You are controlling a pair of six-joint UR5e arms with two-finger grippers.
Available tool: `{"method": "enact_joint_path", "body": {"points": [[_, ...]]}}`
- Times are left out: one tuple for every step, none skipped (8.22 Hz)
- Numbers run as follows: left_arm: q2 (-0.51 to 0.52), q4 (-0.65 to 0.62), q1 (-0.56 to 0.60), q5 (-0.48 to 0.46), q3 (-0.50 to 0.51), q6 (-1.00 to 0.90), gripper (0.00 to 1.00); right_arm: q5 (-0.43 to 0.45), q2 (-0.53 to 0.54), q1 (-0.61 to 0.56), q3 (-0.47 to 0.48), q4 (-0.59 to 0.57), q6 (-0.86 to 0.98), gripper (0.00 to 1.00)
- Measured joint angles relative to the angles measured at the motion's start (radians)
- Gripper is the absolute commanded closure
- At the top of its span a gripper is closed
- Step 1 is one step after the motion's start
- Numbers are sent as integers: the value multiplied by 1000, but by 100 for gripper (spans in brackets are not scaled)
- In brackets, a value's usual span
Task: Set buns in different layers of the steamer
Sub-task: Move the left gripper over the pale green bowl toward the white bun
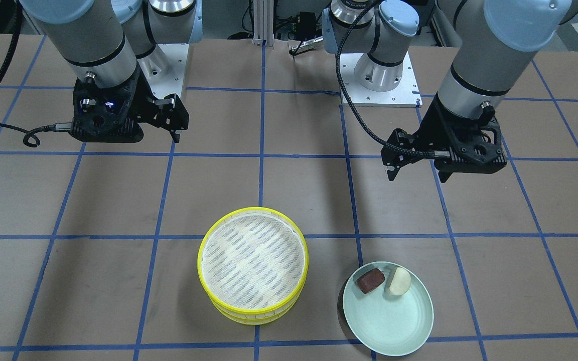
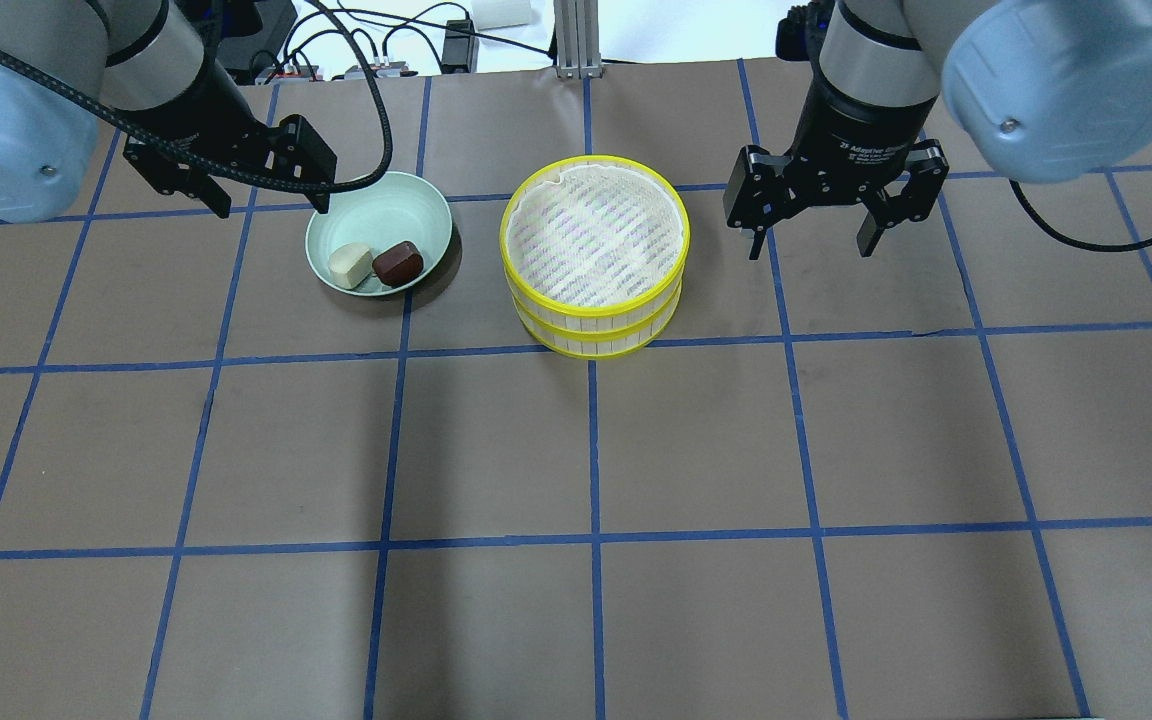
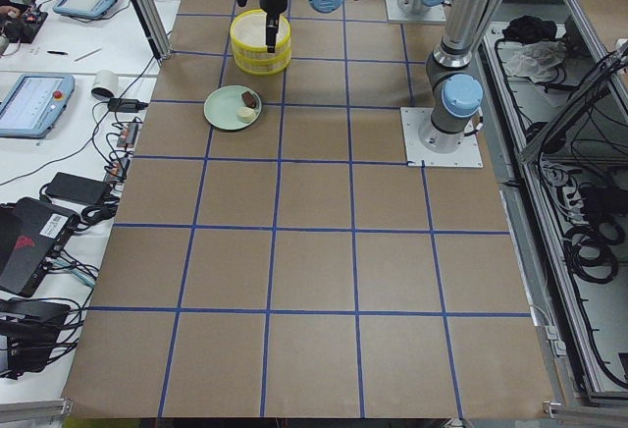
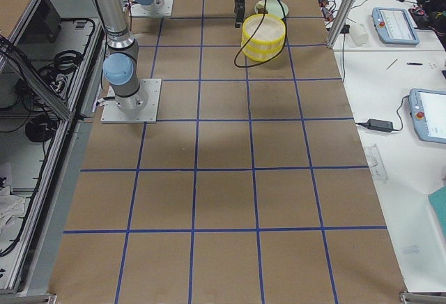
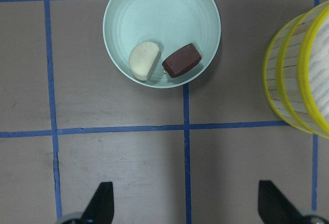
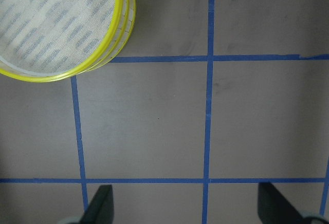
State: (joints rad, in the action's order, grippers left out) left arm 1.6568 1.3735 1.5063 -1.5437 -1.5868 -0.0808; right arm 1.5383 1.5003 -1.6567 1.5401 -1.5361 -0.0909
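Holds left end effector [image 2: 271,200] and right end effector [image 2: 810,245] spread wide and empty above the tabletop [image 2: 696,440], with brown bun [image 2: 398,262] and white bun [image 2: 350,264] side by side on the plate [image 2: 386,205] just ahead of the left one, stacked steamer [image 2: 596,335] between both.

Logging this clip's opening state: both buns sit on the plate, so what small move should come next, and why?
Probably lower the left claw toward the brown bun on the plate. That claw hangs open by the plate, neither bun is in the steamer, and its top tray is empty and uncovered.
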Motion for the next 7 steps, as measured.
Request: {"method": "enact_joint_path", "body": {"points": [[0, -1, 0, -1, -5, 0, 0, 0, 0, 0, 0, 0, 0, 0], [1, -4, -1, -1, -7, -1, 0, 0, 0, 0, 0, 0, 0, 0], [6, -9, -4, 1, -8, -5, 0, 0, 0, 0, 0, 1, 0, 0], [18, -21, -7, 2, -8, -37, 0, 0, 0, 0, 0, 1, -1, 0], [39, -53, -11, 2, -9, -108, 0, -1, 0, 0, 0, 1, -1, 0], [71, -99, -13, 1, -9, -198, 0, -1, 0, 0, 0, 1, -1, 0], [112, -154, -13, 0, -10, -286, 0, -2, 0, 0, 0, 1, -2, 0]]}}
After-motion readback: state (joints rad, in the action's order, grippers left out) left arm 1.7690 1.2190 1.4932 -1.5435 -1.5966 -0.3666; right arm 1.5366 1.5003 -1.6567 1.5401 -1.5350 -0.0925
